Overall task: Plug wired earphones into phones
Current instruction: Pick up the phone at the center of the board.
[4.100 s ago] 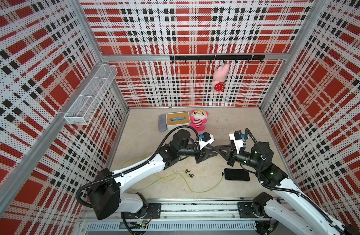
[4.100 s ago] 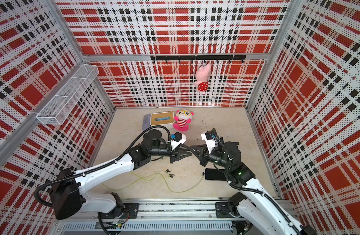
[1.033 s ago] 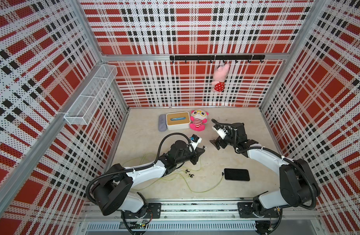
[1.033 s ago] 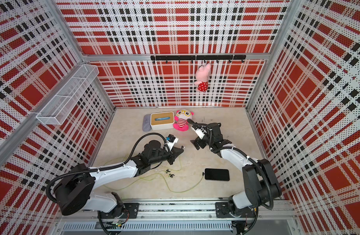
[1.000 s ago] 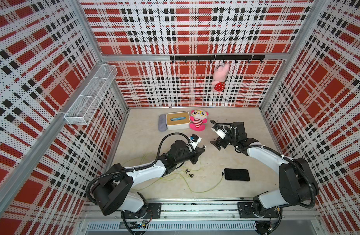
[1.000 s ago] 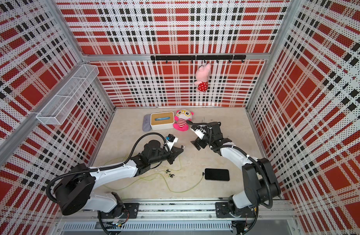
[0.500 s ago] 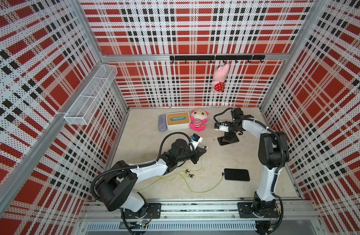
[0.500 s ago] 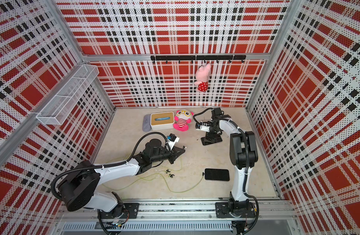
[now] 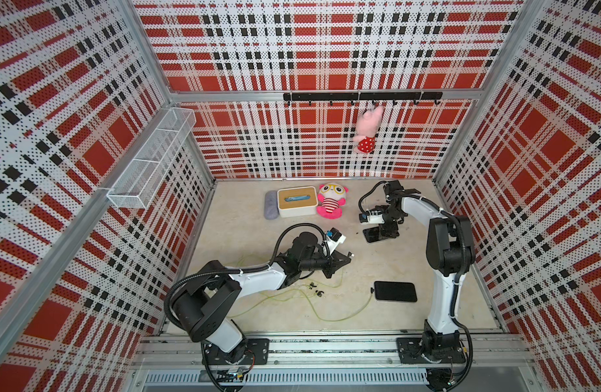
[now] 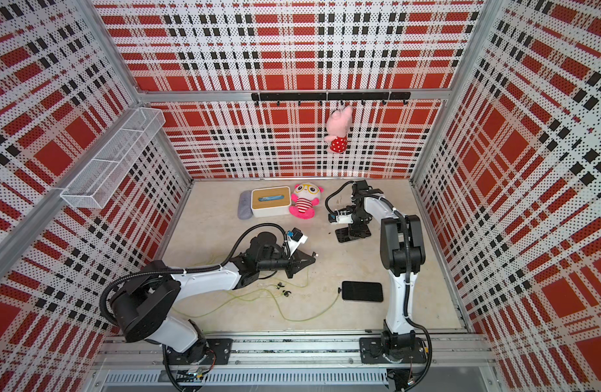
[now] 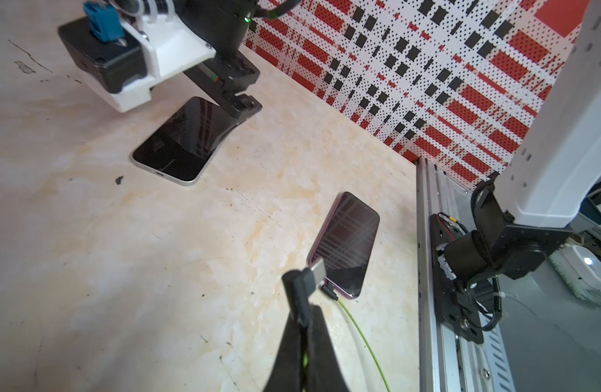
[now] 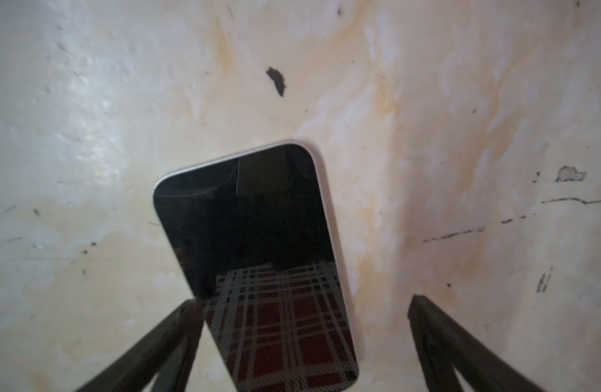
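Behind, a cork-topped white box (image 9: 297,202), a grey pouch (image 9: 271,204) and a pink plush toy (image 9: 331,203) sit along the back of the worktop (image 9: 244,230), apart from both phones. The right end effector (image 12: 304,302) hangs over the far phone (image 12: 258,237), jaws spread wide, holding nothing. That phone lies flat, glossy black with a pale rim, port end towards the left end effector (image 11: 304,319), which is clamped on a black angled plug (image 11: 307,281) with a silver tip. The near phone (image 11: 346,244), dark with a purplish edge, lies lengthways across the front, a second plug (image 11: 329,290) and yellow-green cable (image 11: 360,332) at its end facing the left arm. Earbuds (image 9: 314,288) lie loose beside that arm.
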You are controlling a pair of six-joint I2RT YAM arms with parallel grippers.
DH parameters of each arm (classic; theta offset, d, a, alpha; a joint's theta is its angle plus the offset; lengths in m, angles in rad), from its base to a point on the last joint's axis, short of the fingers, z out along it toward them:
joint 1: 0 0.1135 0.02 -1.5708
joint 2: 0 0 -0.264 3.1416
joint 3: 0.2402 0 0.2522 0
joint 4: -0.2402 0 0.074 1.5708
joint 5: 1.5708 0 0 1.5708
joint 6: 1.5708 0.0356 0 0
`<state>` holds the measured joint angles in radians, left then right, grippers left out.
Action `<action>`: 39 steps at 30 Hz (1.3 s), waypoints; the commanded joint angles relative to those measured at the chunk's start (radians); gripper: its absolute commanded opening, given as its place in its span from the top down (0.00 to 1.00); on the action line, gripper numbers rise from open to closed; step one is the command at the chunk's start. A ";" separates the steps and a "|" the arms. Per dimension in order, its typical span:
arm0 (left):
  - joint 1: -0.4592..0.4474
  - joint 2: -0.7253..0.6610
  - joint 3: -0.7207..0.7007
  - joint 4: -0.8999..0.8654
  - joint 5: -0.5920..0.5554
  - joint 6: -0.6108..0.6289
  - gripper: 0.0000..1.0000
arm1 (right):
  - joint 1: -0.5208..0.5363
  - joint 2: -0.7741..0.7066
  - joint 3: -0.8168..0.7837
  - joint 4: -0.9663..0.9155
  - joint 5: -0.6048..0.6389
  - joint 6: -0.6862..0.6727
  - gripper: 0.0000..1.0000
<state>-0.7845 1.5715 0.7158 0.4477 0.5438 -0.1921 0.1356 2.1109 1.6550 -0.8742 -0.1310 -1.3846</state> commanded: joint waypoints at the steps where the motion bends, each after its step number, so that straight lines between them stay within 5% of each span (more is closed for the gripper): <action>1: -0.023 0.027 0.031 0.014 0.035 0.033 1.00 | -0.002 0.028 0.014 -0.042 0.024 -0.042 0.01; 19: -0.038 0.036 0.003 0.009 0.038 0.056 1.00 | -0.025 0.106 -0.011 -0.012 0.116 -0.067 0.01; 28: -0.041 0.036 -0.023 0.009 0.021 0.068 1.00 | -0.022 0.205 0.014 -0.055 0.128 -0.091 0.14; 39: -0.039 0.008 -0.033 0.009 0.018 0.073 1.00 | -0.010 0.106 -0.117 -0.075 0.099 -0.038 0.15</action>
<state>-0.8204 1.6100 0.6960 0.4454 0.5671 -0.1394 0.1215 2.1567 1.6363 -0.9463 -0.0395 -1.4242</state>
